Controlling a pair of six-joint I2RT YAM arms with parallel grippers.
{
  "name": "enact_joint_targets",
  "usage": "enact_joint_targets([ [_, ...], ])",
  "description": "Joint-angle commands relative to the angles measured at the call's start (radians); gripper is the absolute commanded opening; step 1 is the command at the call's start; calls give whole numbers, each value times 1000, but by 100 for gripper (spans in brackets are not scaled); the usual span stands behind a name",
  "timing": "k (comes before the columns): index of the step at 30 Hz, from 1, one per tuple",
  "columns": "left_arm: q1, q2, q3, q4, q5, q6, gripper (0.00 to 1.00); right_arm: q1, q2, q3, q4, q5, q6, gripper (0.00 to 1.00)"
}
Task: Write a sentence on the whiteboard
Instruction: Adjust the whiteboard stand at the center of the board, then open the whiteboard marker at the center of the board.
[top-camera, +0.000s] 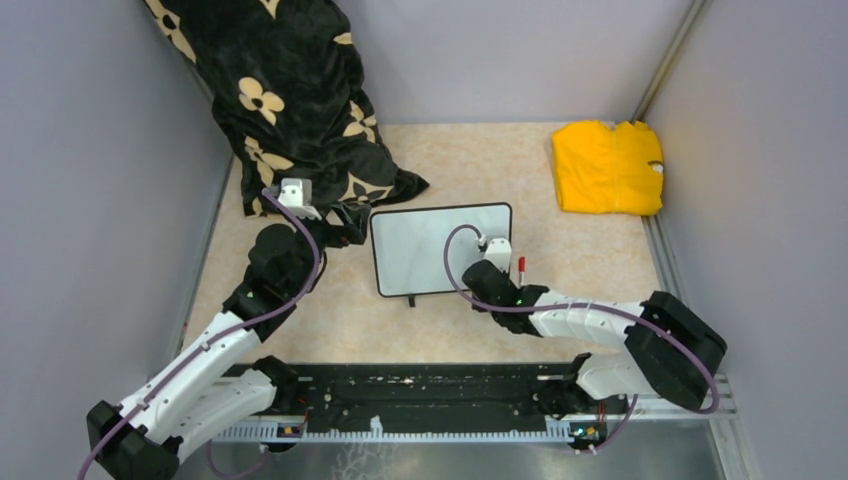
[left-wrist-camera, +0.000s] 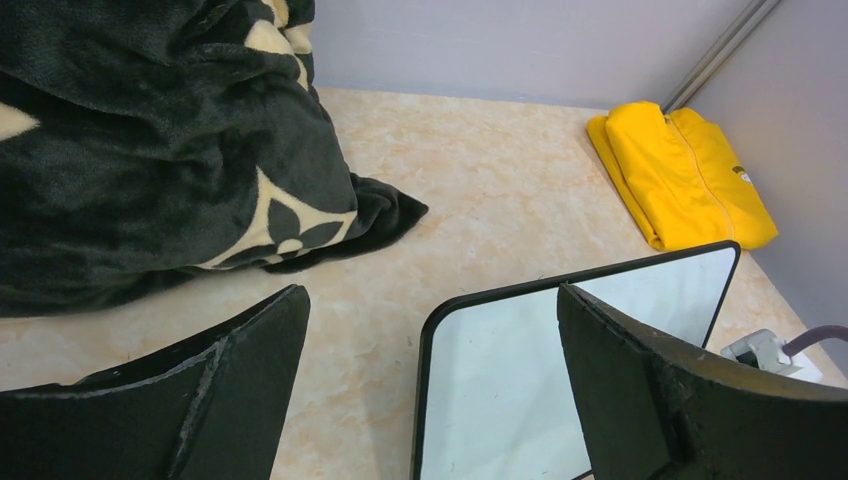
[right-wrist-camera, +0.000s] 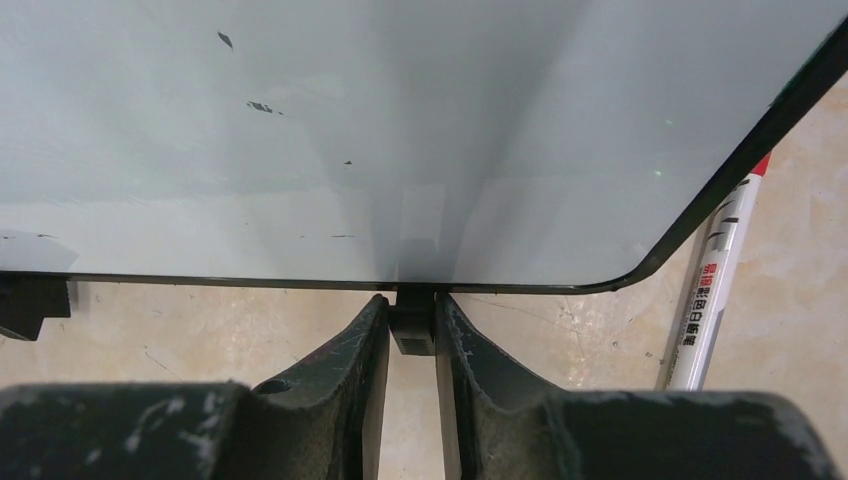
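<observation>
So the whiteboard (top-camera: 440, 245) stands upright mid worktop (top-camera: 585, 265), with a marker (right-wrist-camera: 715, 270) just beside its right edge. The right claw (right-wrist-camera: 412, 302) is clenched on the board's small black foot (right-wrist-camera: 412, 338). The left claw (left-wrist-camera: 430, 292) sits released, spread wide at the left edge.

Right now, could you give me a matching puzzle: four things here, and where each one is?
1 blanket
2 yellow cloth
3 marker
4 right pincer

a shut on a foot of the board
b far left corner
c beside the board's right edge
d far right corner

Pairs: 1-b, 2-d, 3-c, 4-a
</observation>
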Motion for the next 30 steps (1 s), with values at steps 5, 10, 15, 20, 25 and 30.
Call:
enact_joint_targets([
  [5,-6,3,-9,24,15,-8,99,33,27,62,31,27,17,31],
  [10,-6,1,-10,24,13,-8,99,32,-36,62,-17,31,25,49],
  [15,-5,0,-8,23,12,-8,99,33,-189,59,-122,47,40,56],
  [20,-5,1,-10,27,12,-17,99,-37,-351,44,-256,92,49,57],
  [25,-6,-3,-10,26,-1,-28,99,-265,-443,-43,-262,-91,43,53],
  [30,-6,0,-10,26,-3,-26,99,-290,-410,-73,-248,-104,49,49],
])
